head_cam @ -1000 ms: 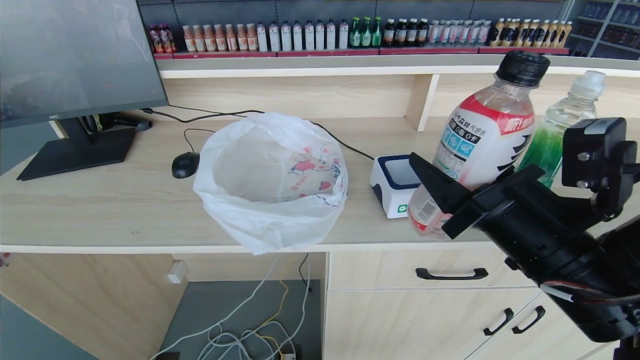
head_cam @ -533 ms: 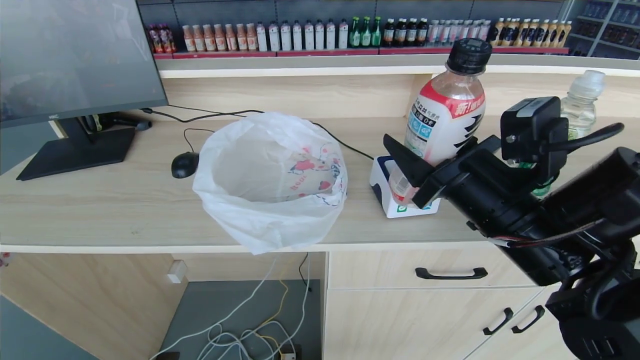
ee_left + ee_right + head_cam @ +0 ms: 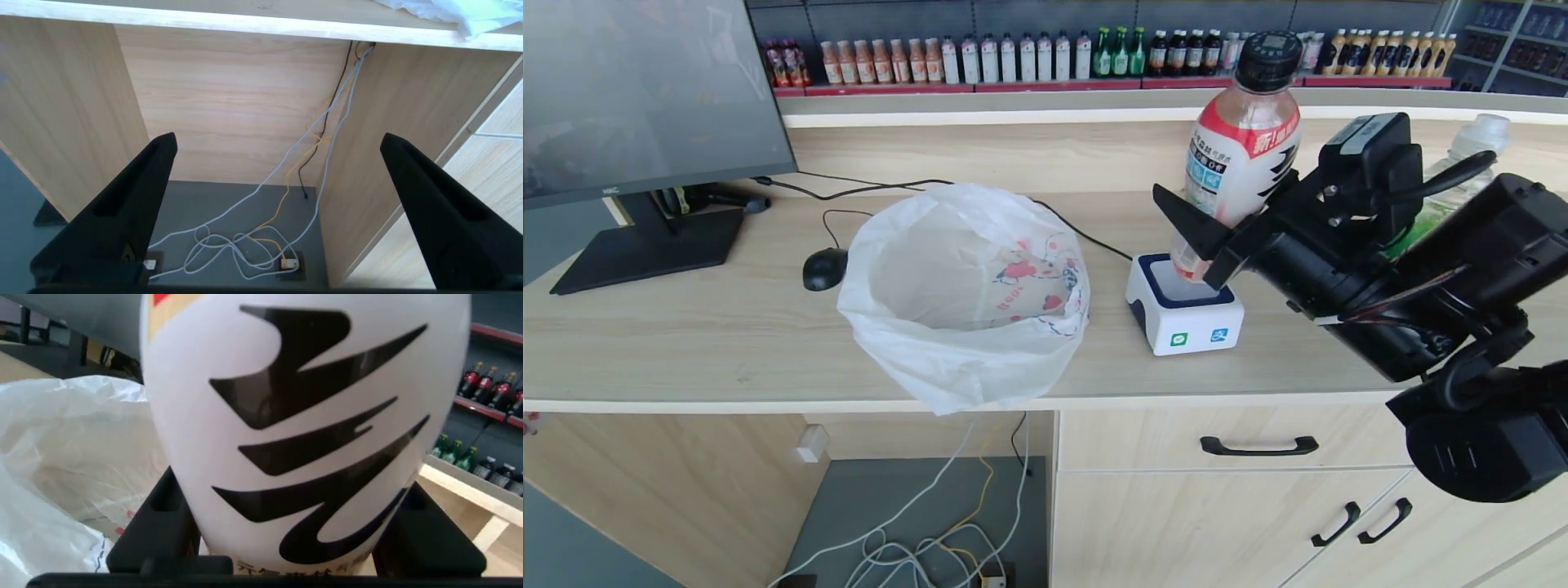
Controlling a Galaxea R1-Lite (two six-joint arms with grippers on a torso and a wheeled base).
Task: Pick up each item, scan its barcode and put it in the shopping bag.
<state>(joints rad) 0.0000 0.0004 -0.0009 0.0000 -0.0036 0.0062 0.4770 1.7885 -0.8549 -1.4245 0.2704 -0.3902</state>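
Right gripper (image 3: 1221, 214): clamped on the drink bottle (image 3: 1241, 139), one finger on each side of its lower half; the arm comes in from 4 o'clock.
Drink bottle: black cap, white label with a red band, pinkish liquid. Near upright, cap tipped slightly toward 1 o'clock. Its base is right over the scanner's top window; cannot tell whether they touch. In the right wrist view its black-striped label (image 3: 310, 433) sits tight between the fingers.
Scanner (image 3: 1184, 320): white box with a dark-rimmed window on top. It stands on the counter (image 3: 686, 343) at 3 o'clock from the shopping bag, near but apart.
Shopping bag (image 3: 964, 327): thin white plastic with red print, mouth open upward. It sits at the counter's front edge, and a fold hangs over the edge at 6 o'clock.
Left gripper (image 3: 278, 139): fingers spread wide, nothing between them. It is below counter level, facing the recess under the counter, with loose cables (image 3: 270, 237) on the floor.
Second bottle (image 3: 1474, 151): clear with a pale cap, at 2 o'clock from the scanner, partly hidden behind the right arm.
Mouse (image 3: 824, 269): black, just beside the bag at 9 o'clock.
Monitor (image 3: 645, 90): on a black stand at 10 o'clock from the bag.
Back shelf (image 3: 1094, 84): a row of bottles at 12 o'clock, beyond the counter.
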